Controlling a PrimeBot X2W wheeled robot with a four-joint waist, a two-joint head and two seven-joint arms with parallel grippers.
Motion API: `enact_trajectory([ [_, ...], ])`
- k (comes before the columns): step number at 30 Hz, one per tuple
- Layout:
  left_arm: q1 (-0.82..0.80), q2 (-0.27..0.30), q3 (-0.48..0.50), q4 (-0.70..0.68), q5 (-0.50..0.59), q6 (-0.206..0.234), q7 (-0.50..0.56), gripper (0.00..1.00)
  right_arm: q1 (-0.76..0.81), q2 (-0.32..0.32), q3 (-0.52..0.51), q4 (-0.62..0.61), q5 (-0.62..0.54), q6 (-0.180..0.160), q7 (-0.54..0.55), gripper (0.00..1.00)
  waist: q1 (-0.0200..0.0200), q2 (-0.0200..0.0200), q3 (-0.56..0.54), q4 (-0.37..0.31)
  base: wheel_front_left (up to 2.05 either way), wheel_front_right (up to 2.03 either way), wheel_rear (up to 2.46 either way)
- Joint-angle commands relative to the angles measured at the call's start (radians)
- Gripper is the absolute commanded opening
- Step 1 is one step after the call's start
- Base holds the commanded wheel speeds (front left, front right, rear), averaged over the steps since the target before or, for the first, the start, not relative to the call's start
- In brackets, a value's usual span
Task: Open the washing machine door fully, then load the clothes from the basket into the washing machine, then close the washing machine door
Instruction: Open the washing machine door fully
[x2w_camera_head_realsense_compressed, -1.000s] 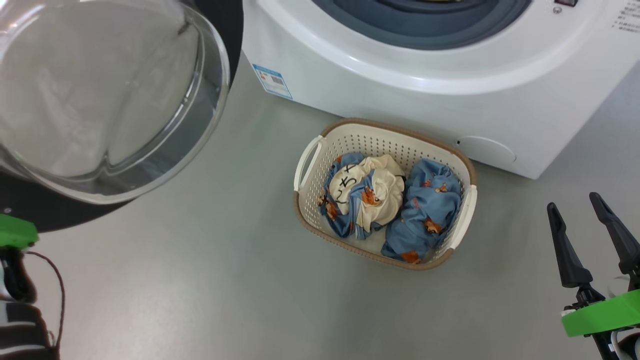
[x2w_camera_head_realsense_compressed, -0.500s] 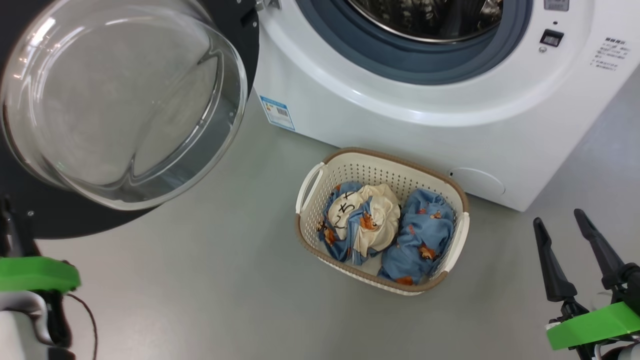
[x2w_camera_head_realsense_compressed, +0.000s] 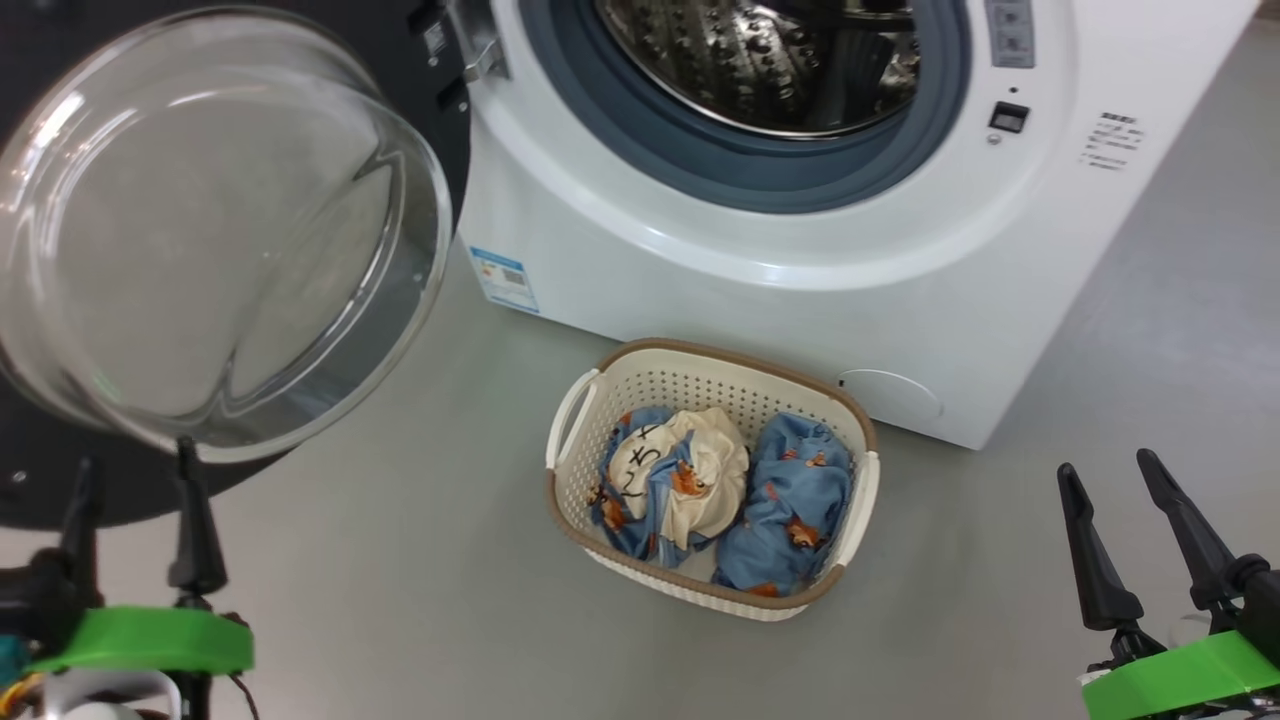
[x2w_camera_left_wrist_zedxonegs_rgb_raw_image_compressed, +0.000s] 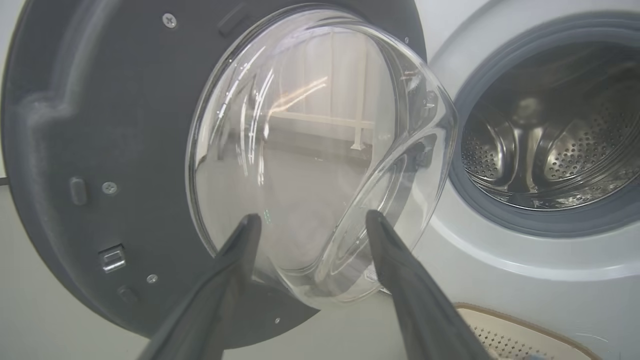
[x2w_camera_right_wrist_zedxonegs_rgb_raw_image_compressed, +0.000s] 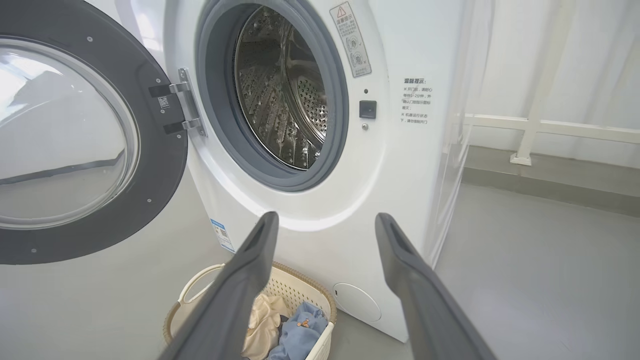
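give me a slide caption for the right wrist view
Open right gripper faces the washer: door wide open, drum empty, clothes in the basket below.

From the head, looks steeply down at the basket (x2w_camera_head_realsense_compressed: 720, 385) and the lower front of the washing machine (x2w_camera_head_realsense_compressed: 760, 290), from well back. From the left wrist, faces roughly level and close onto the inner side of the washing machine door (x2w_camera_left_wrist_zedxonegs_rgb_raw_image_compressed: 100, 150), with the drum (x2w_camera_left_wrist_zedxonegs_rgb_raw_image_compressed: 550, 145) at the right edge. From the right wrist, sits low and farther back, sharing door, drum and basket with the head view.
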Motion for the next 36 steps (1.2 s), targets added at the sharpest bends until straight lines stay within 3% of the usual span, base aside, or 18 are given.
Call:
enact_trajectory([
  [1,0.008,0.030,0.011,-0.040,-0.009,-0.002,-0.006,1.00,0.003,-0.010,0.012,-0.024,-0.002,0.004,-0.011,1.00,0.0001,0.0000,-0.017,-0.027,0.00,0.00,0.00],
  [18,0.070,0.068,-0.169,-0.126,-0.083,-0.002,-0.006,1.00,0.002,0.025,-0.004,-0.031,-0.005,0.004,-0.011,1.00,0.0001,0.0000,-0.023,-0.198,0.00,0.00,0.00],
  [36,0.112,0.112,-0.238,-0.128,-0.125,-0.002,-0.006,1.00,0.015,0.042,-0.006,-0.027,-0.005,0.004,-0.011,1.00,0.0001,0.0000,-0.050,-0.365,0.00,0.00,0.00],
])
